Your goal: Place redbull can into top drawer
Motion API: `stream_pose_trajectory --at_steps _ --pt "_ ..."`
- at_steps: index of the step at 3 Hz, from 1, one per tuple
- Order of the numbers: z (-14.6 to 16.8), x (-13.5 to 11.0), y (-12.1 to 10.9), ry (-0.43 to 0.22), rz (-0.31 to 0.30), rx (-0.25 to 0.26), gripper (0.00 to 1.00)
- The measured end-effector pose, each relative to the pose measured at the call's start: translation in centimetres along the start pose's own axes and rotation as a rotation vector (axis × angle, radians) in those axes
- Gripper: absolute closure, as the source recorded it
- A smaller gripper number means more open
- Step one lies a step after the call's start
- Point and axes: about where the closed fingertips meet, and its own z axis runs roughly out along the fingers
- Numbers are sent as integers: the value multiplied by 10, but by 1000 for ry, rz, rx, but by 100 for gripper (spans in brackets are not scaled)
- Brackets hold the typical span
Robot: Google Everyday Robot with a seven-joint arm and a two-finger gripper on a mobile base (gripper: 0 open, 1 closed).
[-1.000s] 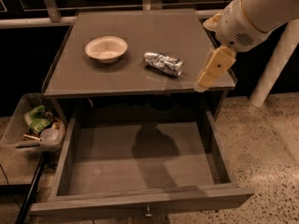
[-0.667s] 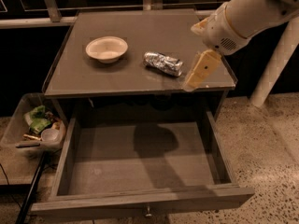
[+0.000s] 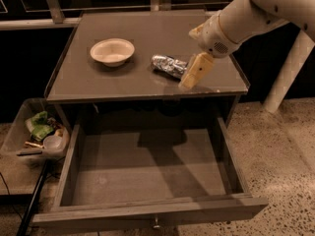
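The cream-coloured pincer (image 3: 190, 79) hangs at the end of the big white robot arm (image 3: 256, 14), which reaches in from the upper right of the frame. It is tilted down and to the left, and its tip is low over the right part of the grey-brown worktop (image 3: 98, 85), close to the front edge. From where I stand I cannot tell whether it is released or clenched. It holds nothing that I can see.

Just to its left lies the small crinkly silver redbull can (image 3: 169, 65), on its side on the worktop. The can's right end sits right against the pincer, though I cannot say if they touch.

Further left, well apart from the can, an off-white round bowl (image 3: 112, 50) stands upright on the worktop.

Below the worktop, the wide shallow grey-brown wooden top drawer (image 3: 147, 211) is pulled fully out toward the bottom of the frame. A small round knob (image 3: 156, 224) shows on its front.

At the left edge, a clear plastic bin (image 3: 17, 127) on the floor holds green wrappers and other odds. Speckled flooring (image 3: 280, 156) fills the lower right.
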Motion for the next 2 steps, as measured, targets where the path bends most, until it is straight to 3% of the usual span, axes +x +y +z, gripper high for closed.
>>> stream_pose_trajectory --at_steps 2 --pt "37 -2 -33 -15 33 -13 0"
